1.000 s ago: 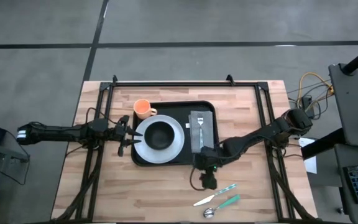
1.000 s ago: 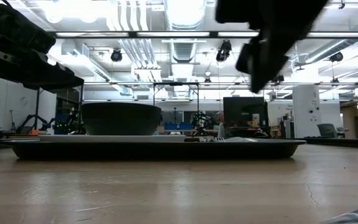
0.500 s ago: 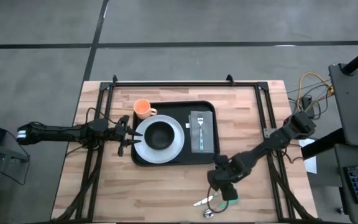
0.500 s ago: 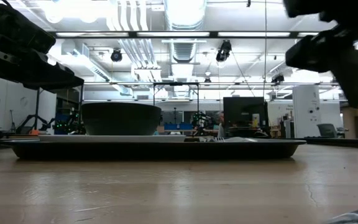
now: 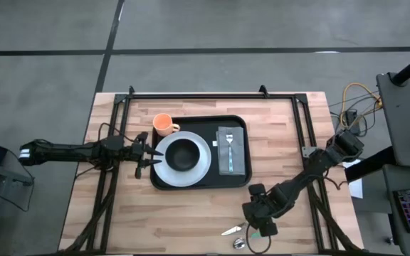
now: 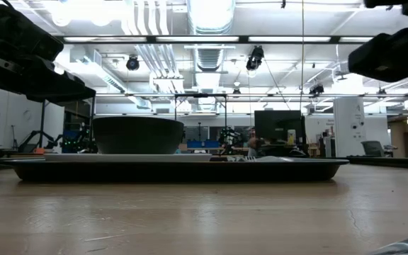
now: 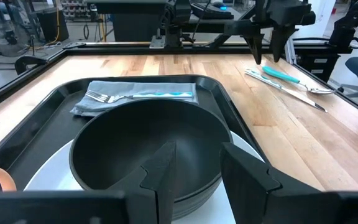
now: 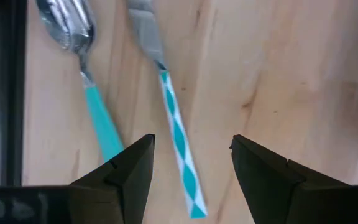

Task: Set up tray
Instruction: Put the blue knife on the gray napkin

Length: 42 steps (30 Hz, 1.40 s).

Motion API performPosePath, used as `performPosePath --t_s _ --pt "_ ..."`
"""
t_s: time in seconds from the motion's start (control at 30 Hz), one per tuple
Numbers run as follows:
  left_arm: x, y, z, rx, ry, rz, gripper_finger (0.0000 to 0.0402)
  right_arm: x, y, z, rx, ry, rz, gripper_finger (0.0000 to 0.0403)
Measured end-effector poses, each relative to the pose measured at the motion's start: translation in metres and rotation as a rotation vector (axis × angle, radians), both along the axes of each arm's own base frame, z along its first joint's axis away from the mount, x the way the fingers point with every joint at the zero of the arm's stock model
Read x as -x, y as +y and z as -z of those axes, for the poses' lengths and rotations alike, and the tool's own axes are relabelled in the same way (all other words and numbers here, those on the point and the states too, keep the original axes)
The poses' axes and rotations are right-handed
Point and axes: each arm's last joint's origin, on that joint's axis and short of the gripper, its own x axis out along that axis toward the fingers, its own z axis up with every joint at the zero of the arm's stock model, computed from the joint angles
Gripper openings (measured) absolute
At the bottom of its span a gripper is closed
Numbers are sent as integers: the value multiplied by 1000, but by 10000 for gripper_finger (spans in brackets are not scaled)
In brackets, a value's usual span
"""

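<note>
The black tray [image 5: 199, 182] lies mid-table. On it are a white plate [image 5: 202, 165] with a black bowl [image 5: 182, 153], an orange cup [image 5: 164, 124] and a grey napkin [image 5: 238, 151] with a fork [image 7: 135, 95]. A teal-handled spoon [image 8: 91, 87] and a patterned-handle knife [image 8: 178, 134] lie on the wood by the near edge. My right gripper [image 8: 191, 144] hovers open above them, the knife's handle showing between its fingers. My left gripper [image 7: 197, 171] waits open at the plate's left side.
Bare wood [image 5: 155, 213] lies near and left of the tray. A black frame rail [image 5: 198, 95] runs along the far edge, with struts down both sides. The right arm [image 5: 312, 174] slants across the table's right part.
My right gripper has moved from the tray's near right corner toward the table's near edge and a little right, and now stands over the knife and spoon. It has stayed open. The cutlery, the tray and its load have not moved.
</note>
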Motion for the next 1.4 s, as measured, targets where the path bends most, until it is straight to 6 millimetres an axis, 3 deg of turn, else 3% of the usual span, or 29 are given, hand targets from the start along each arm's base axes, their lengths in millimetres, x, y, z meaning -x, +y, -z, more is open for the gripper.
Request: performPosePath --t_s 0.27,0.6,1.0,1.4 --pt "0 0 0 0 0 0 105 8 14 8 4 -17 6 203" --pt "0 0 1 1 6 -1 105 7 22 43 80 69 -22 203" --pt "0 0 1 1 6 0 105 7 21 47 79 70 -34 201" --pt "0 0 1 1 6 0 105 13 17 55 66 103 -9 142"
